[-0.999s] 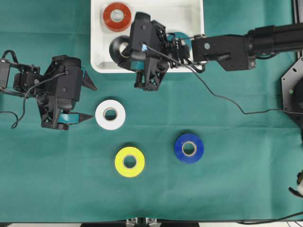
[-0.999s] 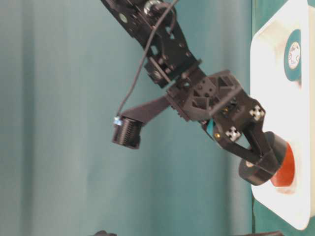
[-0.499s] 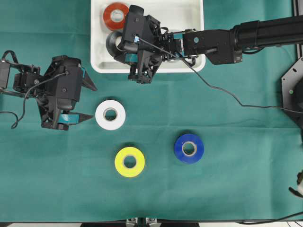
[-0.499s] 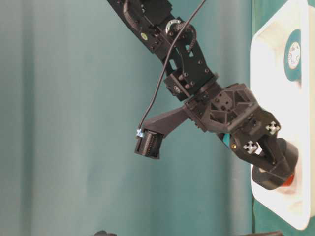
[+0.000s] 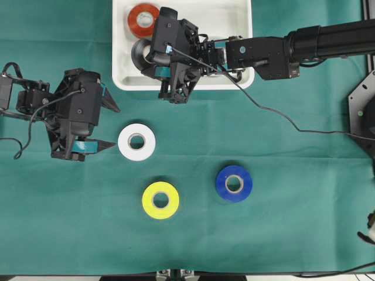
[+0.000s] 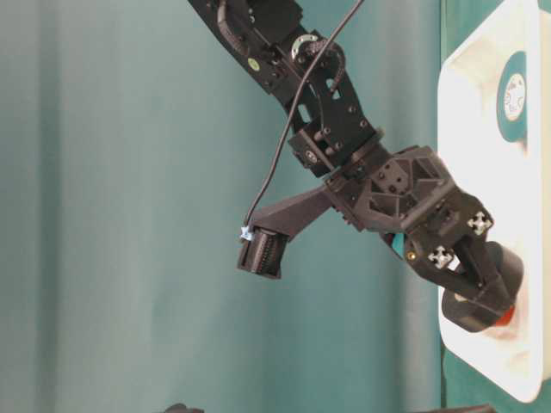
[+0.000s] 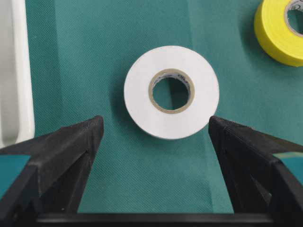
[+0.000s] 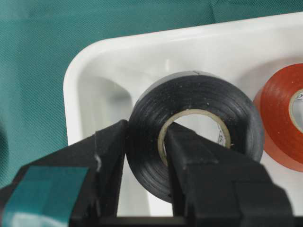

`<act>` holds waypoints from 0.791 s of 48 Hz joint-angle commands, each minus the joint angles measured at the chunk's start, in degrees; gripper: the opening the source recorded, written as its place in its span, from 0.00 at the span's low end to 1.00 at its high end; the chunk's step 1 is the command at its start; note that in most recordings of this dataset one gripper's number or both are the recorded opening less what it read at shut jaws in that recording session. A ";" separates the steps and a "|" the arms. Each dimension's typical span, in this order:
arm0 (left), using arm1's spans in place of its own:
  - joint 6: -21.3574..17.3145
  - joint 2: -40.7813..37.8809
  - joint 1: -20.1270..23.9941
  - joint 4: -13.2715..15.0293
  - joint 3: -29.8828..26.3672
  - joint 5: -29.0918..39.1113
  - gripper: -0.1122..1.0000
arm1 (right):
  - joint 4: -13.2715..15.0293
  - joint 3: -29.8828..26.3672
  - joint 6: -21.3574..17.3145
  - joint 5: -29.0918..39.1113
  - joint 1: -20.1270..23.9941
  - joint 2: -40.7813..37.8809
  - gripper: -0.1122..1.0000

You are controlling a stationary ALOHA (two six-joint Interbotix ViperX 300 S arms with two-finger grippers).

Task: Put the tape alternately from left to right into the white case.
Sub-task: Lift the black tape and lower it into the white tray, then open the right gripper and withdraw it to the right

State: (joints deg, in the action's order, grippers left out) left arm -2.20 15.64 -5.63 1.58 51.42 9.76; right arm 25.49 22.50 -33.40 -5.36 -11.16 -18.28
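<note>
Holding the black tape roll [image 8: 189,137] over the white case's [image 5: 240,82] front-left corner, right gripper [image 8: 142,156] clamped on its wall, one finger through the core.
Red roll [image 5: 143,19] lies in the case beside it. Left gripper [image 7: 154,130] gapes wide, empty, aimed at the white roll [image 7: 171,91] on the green cloth [image 5: 293,222]; yellow roll [image 5: 160,199] and blue roll [image 5: 234,183] sit nearer the cloth's front edge.
</note>
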 commanded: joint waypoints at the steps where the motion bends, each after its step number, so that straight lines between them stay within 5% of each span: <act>1: 0.00 0.88 -0.18 0.09 -0.88 -0.44 0.72 | 0.09 -1.23 0.00 -0.18 -0.09 1.14 0.33; 13: 0.00 0.88 -0.18 0.09 -0.88 -0.35 0.72 | 0.00 -1.23 0.00 0.00 -0.09 1.14 0.87; 38: 0.09 0.88 -0.18 0.09 -0.88 -0.35 0.72 | 0.09 -0.70 -0.26 0.00 0.35 1.93 0.83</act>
State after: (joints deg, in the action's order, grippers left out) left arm -2.20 15.64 -5.54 1.58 51.42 9.84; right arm 25.40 22.50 -33.57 -5.19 -11.16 -18.28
